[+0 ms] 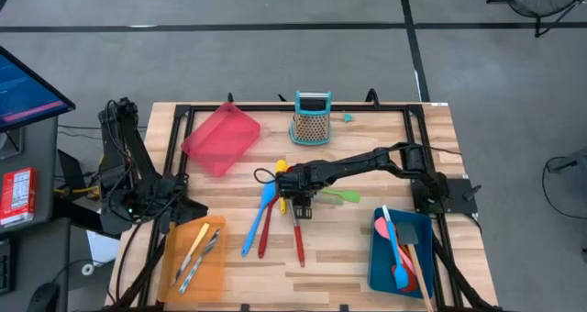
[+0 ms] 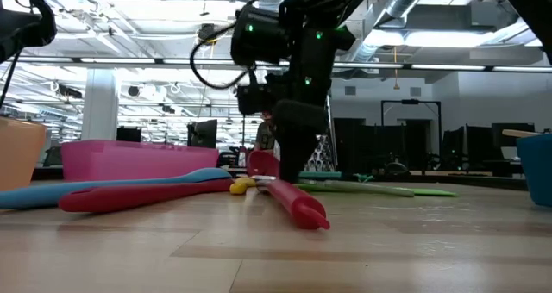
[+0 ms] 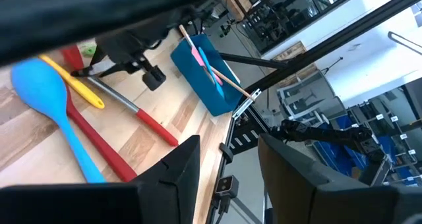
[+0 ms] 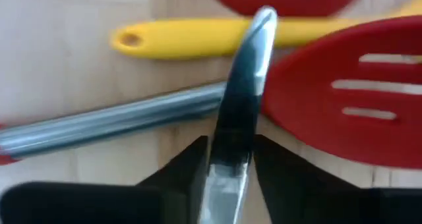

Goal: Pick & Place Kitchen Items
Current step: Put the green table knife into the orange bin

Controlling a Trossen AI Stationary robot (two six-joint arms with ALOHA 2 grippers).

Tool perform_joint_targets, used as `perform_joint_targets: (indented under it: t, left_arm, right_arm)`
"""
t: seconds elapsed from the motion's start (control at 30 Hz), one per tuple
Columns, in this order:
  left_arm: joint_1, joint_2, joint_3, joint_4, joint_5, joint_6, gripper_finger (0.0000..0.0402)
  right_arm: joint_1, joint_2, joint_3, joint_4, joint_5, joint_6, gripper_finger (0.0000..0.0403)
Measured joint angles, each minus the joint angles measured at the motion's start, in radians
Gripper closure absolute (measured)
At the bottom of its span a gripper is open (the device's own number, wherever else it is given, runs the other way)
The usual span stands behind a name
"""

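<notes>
A slim silvery cutlery piece (image 4: 241, 99), flat and shiny like a knife blade, stands between the two dark fingers (image 4: 181, 168) of the right pincer (image 4: 231, 165); the fingers are closing on it from either side, not yet clenched. Its rounded tip overlaps a yellow spoon handle (image 4: 198, 36) with a hole at its end. Under the blade runs a steel shaft (image 4: 112, 122), and just beside it lies the slotted red spatula head (image 4: 349, 95).

From above, the right pincer (image 1: 303, 205) hangs over the middle of the desk (image 1: 348, 248), right on the cluster of utensils there: a blue spoon (image 1: 258, 216), a red spoon (image 1: 265, 234) beside it, the red-handled spatula (image 1: 298, 239) and the yellow spoon (image 1: 282, 179). A green spatula (image 1: 341, 196) lies just to one side of the pincer.

Farther out, a blue tray (image 1: 401, 254) near the right edge holds several long-handled utensils. An orange tray (image 1: 194, 257) on the left holds two silvery pieces. A red tray (image 1: 221, 138) lies tilted at the back left, and the teal grater (image 1: 312, 119) stands at the back middle.

The left pincer (image 3: 227, 165) waits off the desk's left corner, fingers parted and holding nothing.
</notes>
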Motion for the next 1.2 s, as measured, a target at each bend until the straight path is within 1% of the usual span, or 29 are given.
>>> perform_joint_targets:
  t: [0.1, 0.27, 0.43, 0.67, 0.87, 1.03, 1.2]
  left_arm:
    - [0.000, 0.000, 0.000, 0.000, -0.001, 0.010, 0.0265]
    - [0.000, 0.000, 0.000, 0.000, -0.001, 0.013, 0.0265]
    - [0.000, 0.000, 0.000, 0.000, -0.008, 0.013, 0.0265]
    - [0.000, 0.000, 0.000, 0.001, -0.058, 0.033, 0.0265]
    - [0.000, 0.000, 0.000, 0.004, -0.176, 0.084, 0.0265]
    - [0.000, 0.000, 0.000, 0.004, -0.271, 0.118, 0.0265]
    - [0.020, 0.000, 0.000, 0.005, -0.279, 0.118, 0.0260]
  right_arm:
    - [-0.013, 0.000, 0.000, -0.005, -0.022, 0.023, 0.0343]
    - [-0.011, -0.004, 0.000, -0.007, -0.039, 0.044, 0.0345]
    - [-0.012, -0.048, -0.001, -0.017, -0.055, 0.085, 0.0345]
    - [-0.012, -0.192, -0.001, -0.015, -0.073, 0.150, 0.0332]
    - [-0.012, -0.349, -0.001, 0.011, -0.068, 0.202, 0.0332]
    - [-0.012, -0.472, -0.001, 0.113, -0.067, 0.241, 0.0332]
    - [-0.012, -0.559, -0.001, 0.289, -0.069, 0.270, 0.0332]
